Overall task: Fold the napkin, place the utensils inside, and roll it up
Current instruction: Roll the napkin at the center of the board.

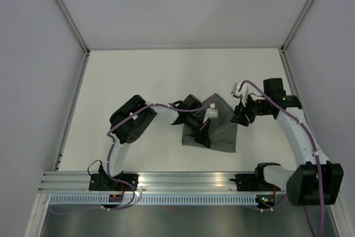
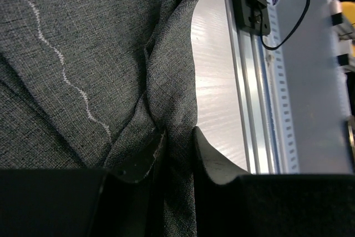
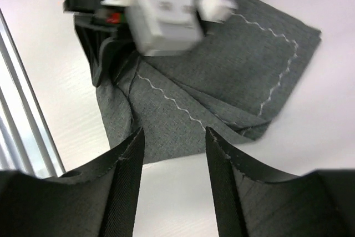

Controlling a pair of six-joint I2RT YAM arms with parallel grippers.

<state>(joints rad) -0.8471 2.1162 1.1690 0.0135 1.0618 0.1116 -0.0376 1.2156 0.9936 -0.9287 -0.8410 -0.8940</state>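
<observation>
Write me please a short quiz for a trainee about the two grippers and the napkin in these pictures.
1. True or false: the left gripper is shut on a fold of the napkin.
2. The right gripper is: A) holding a fork, B) open and empty, C) shut on cloth.
3. Fill in: the stitched line is ___ than the cloth.
Key: 1 true; 2 B; 3 lighter.

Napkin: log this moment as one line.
napkin folded over, bunched | left pincer shut on napkin fold | right pincer open, empty, beside napkin
</observation>
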